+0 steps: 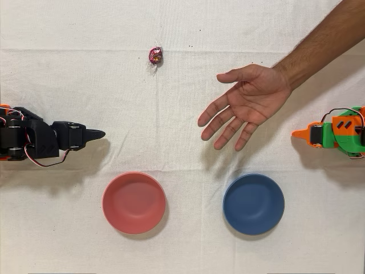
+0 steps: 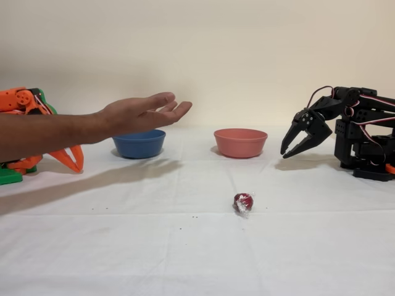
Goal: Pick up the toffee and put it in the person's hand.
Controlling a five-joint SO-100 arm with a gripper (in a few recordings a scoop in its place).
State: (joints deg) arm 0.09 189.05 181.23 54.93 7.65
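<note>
Tool shut in fixed view, toffee apart

Shiny foil toffee, matt cloth, plastic bowls

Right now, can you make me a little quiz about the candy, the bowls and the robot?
1. True or false: the candy lies inside the red bowl.
2. In the overhead view, which bowl is nearer the person's hand: A) the red one, B) the blue bowl?
3. Fill in: the black arm's end effector is ____ (open or shut) in the side view.

Key:
1. False; it lies on the white cloth, apart from both bowls.
2. B.
3. Shut; its two fingers are closed and hold nothing.
</note>
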